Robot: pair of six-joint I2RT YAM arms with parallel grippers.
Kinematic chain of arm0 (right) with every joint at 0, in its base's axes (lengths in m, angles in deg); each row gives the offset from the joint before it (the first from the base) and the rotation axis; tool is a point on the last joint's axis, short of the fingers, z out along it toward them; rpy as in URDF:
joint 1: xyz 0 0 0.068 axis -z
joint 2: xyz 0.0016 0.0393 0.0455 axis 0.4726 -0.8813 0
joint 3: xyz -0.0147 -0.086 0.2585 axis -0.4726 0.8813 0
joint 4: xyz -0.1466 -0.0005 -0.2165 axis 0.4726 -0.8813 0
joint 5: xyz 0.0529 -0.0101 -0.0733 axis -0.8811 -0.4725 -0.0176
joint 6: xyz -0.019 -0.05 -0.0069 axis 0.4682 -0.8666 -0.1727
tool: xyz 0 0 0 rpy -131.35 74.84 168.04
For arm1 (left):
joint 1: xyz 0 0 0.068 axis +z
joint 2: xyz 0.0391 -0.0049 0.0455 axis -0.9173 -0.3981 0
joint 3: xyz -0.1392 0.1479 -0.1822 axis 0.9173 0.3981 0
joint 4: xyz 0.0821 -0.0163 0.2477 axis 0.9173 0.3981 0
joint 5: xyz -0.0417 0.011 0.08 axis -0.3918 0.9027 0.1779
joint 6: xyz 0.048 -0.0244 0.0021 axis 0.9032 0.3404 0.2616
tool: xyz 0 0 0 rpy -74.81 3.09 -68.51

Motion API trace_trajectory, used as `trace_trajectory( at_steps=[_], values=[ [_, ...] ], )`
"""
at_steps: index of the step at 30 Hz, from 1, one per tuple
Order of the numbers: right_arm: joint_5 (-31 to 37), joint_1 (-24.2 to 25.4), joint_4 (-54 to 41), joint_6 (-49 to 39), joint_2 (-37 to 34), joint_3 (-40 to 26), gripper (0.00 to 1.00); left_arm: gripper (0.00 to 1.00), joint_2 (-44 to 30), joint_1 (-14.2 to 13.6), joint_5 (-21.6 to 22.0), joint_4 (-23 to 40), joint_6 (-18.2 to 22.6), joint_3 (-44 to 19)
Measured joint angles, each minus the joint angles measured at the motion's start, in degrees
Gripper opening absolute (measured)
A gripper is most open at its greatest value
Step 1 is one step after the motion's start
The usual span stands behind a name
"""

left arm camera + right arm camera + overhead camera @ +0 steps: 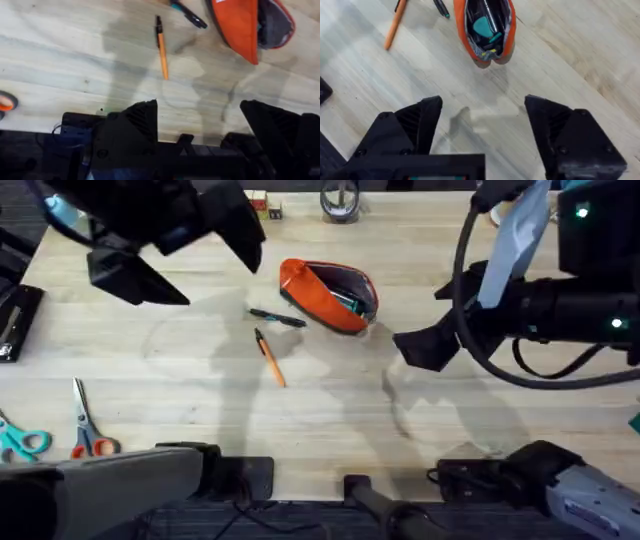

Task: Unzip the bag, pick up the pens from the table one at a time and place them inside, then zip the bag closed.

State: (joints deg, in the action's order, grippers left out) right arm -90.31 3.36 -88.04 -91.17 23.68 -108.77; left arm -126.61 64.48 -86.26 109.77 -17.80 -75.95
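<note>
Two slim pens (270, 340) lie beside the gaping soft bag (328, 295).

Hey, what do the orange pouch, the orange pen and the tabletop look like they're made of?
The orange soft pouch looks like matte fabric, slumped, gaping open on a grey lining. The thin orange pen seems smooth plastic with a dark tip. The light tabletop looks like wood or wood-look laminate, showing plank grain with a low sheen.

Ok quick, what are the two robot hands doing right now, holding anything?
Left gripper: open, holding nothing, above the table near the orange pen.
Right gripper: open, holding nothing, near the open bag.
</note>
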Motion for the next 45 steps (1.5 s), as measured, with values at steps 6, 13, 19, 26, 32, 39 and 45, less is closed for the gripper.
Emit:
trace_trajectory(
  at_steps=[6, 13, 19, 26, 32, 39, 45],
  values=[
    [0.00, 0.00, 0.00, 0.00, 0.00, 0.00, 0.998, 0.994, 0.00, -6.18, 4.29, -0.88, -10.41, 2.55],
    [0.00, 0.00, -0.01, 0.00, 0.00, 0.00, 0.998, 0.993, 0.00, -10.07, 5.76, -6.66, -20.63, 14.05],
    [0.00, 0.00, -0.01, 0.00, 0.00, 0.00, 0.998, 0.993, 0.00, -13.41, 5.03, -17.03, -23.29, 23.87],
    [0.00, 0.00, -0.01, 0.00, 0.00, 0.00, 0.997, 0.993, 0.00, -14.96, 4.37, -25.62, -24.91, 35.65],
    [0.00, 0.00, -0.04, -0.02, 0.00, 0.00, 0.997, 0.993, 0.00, -14.96, 4.19, -32.12, -25.49, 42.68],
    [0.00, 0.00, -0.01, 0.00, 0.00, 0.00, 0.997, 0.993, 0.00, -14.96, 4.43, -38.53, -25.62, 47.84],
    [0.00, 0.00, -0.01, 0.00, 0.00, 0.00, 0.997, 0.996, 0.00, -14.96, 5.40, -41.61, -23.22, 48.77]
  ],
)
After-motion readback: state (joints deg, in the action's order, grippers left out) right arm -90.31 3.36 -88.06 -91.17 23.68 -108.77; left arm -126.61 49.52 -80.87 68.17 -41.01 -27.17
